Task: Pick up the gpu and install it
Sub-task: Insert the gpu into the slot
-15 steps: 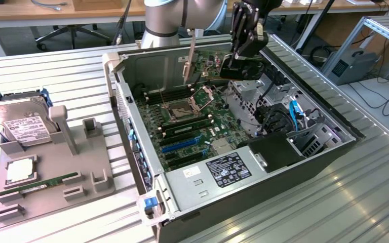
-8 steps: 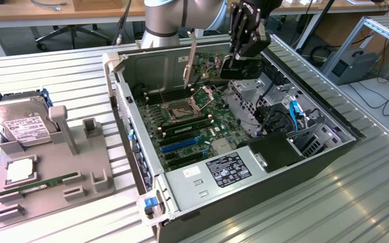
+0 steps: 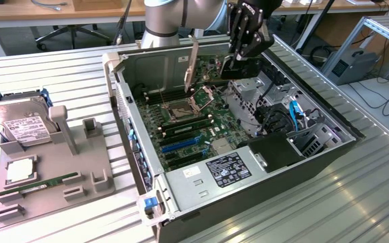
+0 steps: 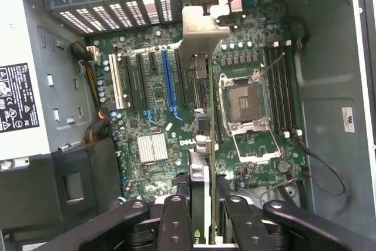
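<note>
The gpu [image 3: 215, 68] hangs upright over the open computer case [image 3: 130, 126], above the motherboard [image 3: 191, 124]. Its silver end bracket [image 3: 192, 63] points down toward the case's rear wall. My gripper [image 3: 239, 56] is shut on the card's upper edge. In the wrist view the gpu [image 4: 200, 186] shows edge-on between my two fingers [image 4: 175, 221], and its bracket [image 4: 202, 27] stands over the expansion slots beside the long blue slot [image 4: 169, 83]. The card floats clear of the board and touches no slot.
A grey fixture tray [image 3: 89, 172] at the exterior view's left carries a hard drive [image 3: 20, 121], a RAM stick [image 3: 39, 185] and a small square chip [image 3: 20, 169]. Inside the case sit the power supply [image 3: 218, 169], a drive cage [image 3: 248, 93] and cables [image 3: 293, 114].
</note>
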